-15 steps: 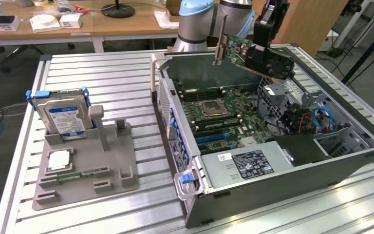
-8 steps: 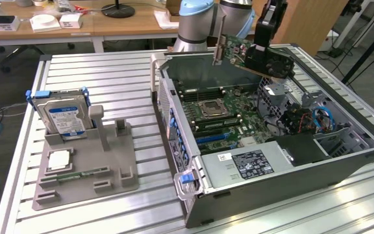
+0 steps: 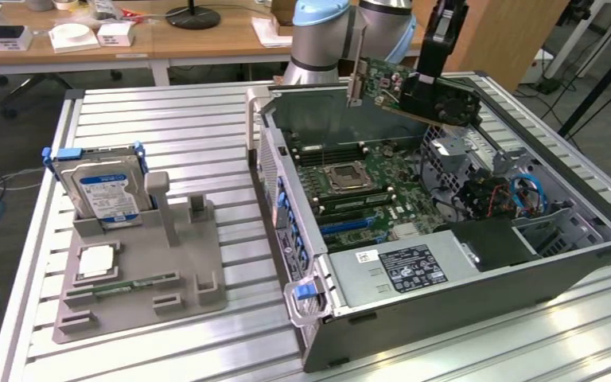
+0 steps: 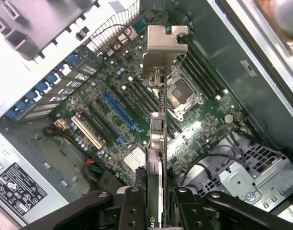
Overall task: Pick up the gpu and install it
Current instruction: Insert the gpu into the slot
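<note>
The gpu [image 3: 391,83] is held tilted at the upper middle of the exterior view, above the open computer case [image 3: 317,107]. It is clamped edge-on between the closed fingers of the gripper [image 4: 158,199]. Its metal bracket [image 4: 164,48] hangs over the motherboard [image 4: 113,96]. Should the tilt be left uncorrected, the blue slot [image 4: 120,111] would probably be missed and nearby components scraped.

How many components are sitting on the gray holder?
3: the hard drive upright at the holder's far end, the CPU flat in the middle, the memory stick lying nearer the front. The gripper holds the gpu over the open case.
</note>
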